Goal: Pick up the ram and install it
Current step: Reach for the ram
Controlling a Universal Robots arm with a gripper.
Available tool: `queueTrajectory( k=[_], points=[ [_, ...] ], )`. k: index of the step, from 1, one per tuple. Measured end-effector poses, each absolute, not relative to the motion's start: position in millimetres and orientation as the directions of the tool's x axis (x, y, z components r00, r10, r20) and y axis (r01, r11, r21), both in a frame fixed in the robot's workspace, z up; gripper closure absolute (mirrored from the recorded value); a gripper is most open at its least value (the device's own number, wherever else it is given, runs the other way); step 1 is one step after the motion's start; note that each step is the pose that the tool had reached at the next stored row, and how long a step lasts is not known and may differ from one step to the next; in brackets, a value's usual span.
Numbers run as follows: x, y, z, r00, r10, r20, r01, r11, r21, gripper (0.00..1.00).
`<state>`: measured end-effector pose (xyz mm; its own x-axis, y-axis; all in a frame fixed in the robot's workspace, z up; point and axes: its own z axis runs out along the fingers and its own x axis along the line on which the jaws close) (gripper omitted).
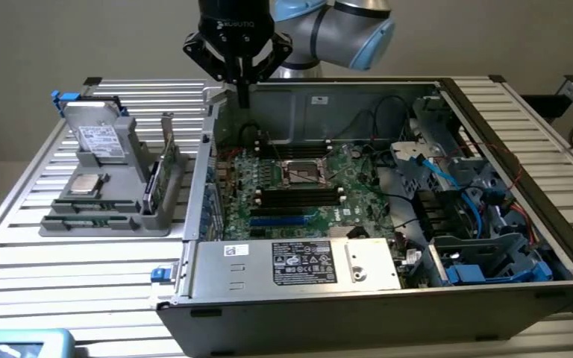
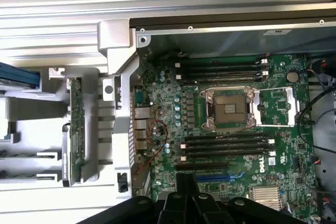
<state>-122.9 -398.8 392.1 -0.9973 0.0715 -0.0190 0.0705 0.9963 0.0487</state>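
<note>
The ram (image 1: 153, 186) stands on edge in a grey holder (image 1: 98, 205) on the exterior view's left, outside the computer case. It is a thin stick with dark chips, and its top edge (image 2: 65, 153) shows in the wrist view. My gripper (image 1: 242, 97) hangs above the case's far left corner, behind the holder and off to the exterior view's right of it. Its fingers are shut together and hold nothing. The shut gripper (image 2: 186, 182) also shows dark in the wrist view, over the motherboard (image 2: 231, 129). Black memory slots (image 1: 298, 195) lie empty beside the processor socket (image 1: 304, 173).
A broader green card (image 1: 174, 175) stands in the holder right next to the ram. A drive (image 1: 99, 138) and a chip (image 1: 87, 184) also sit in the holder. The case wall (image 1: 205, 171) rises between holder and motherboard. Cables and drive cages (image 1: 465, 201) crowd the case's right side.
</note>
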Motion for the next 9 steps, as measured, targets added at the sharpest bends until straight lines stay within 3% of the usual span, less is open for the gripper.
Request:
queueTrajectory(
  k=[9],
  points=[
    [-149, -407, 390, -0.997, 0.071, -0.019, 0.07, 0.996, 0.049, 0.89]
  ],
)
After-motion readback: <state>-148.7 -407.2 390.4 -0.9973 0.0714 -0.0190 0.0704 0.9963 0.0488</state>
